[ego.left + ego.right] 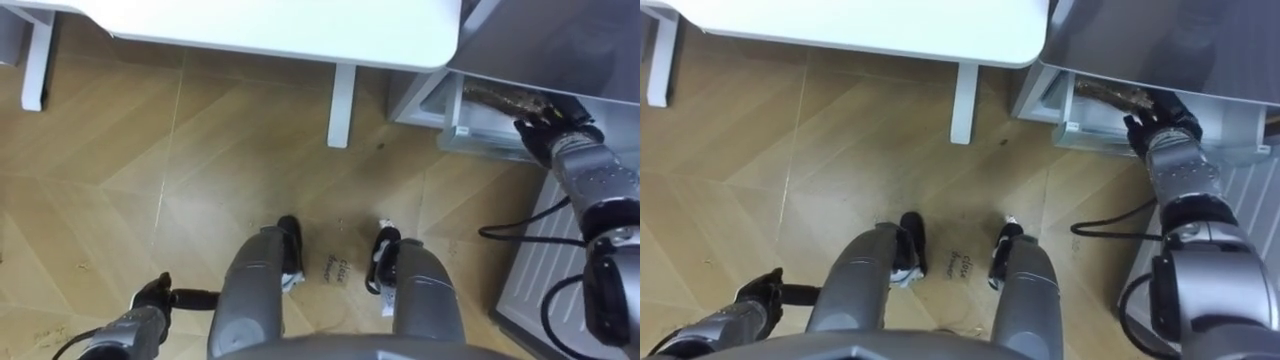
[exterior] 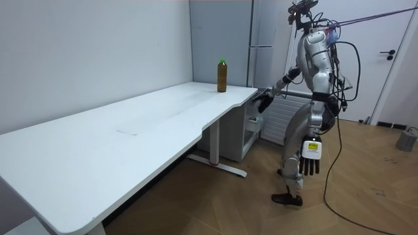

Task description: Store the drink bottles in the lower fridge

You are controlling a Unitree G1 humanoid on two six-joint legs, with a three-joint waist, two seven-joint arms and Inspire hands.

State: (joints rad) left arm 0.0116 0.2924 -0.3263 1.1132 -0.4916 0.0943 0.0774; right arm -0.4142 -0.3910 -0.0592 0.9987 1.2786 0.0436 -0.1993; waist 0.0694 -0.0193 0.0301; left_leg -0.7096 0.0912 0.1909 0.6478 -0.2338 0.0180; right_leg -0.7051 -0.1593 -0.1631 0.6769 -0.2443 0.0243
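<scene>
Now your right hand (image 1: 550,128) grips the bottle (image 1: 500,98) by one end, its length lying leftward inside the lower fridge (image 1: 560,40), left hand (image 1: 150,300) hanging open

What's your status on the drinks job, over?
Left hand open at side. Right hand at the lower fridge, grasp unclear. Bottle upright on the table, untouched.
</scene>
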